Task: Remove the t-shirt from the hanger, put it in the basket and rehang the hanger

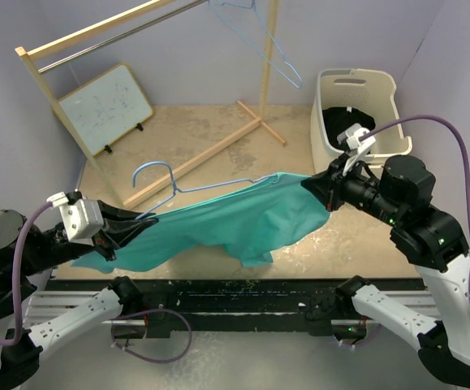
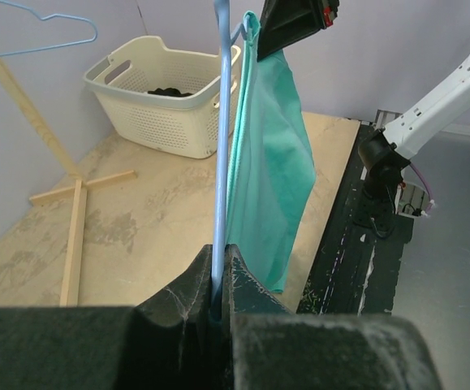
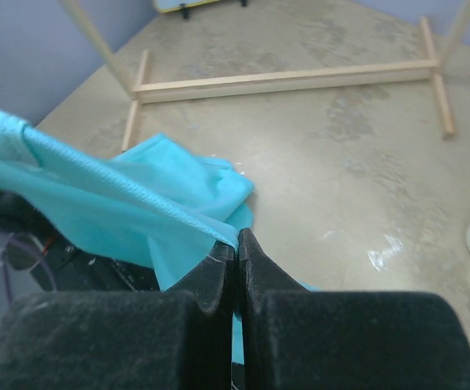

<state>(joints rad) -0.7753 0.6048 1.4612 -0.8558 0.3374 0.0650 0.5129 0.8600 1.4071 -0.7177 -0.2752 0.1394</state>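
Top external view: a soft, light teal fabric t-shirt (image 1: 235, 219) sags between both hands. The left gripper (image 1: 145, 219) is clamped on the pale-blue wire hanger (image 1: 157, 172). The right gripper (image 1: 309, 187) pinches a stitched edge, a sensible hold, since limp cloth should slide off.

Walls (image 1: 7, 122): plain pale lavender, closed in three sides.
Table (image 1: 210, 134): beige, mottled, worn in patches.
Wooden rack (image 1: 97, 31): stood at the back, feet on the table.
Whiteboard (image 1: 105, 108): leaned at back left, beside the rack's post.
White basket (image 1: 322, 130): sat back right, dark cloth (image 1: 350, 122) inside.
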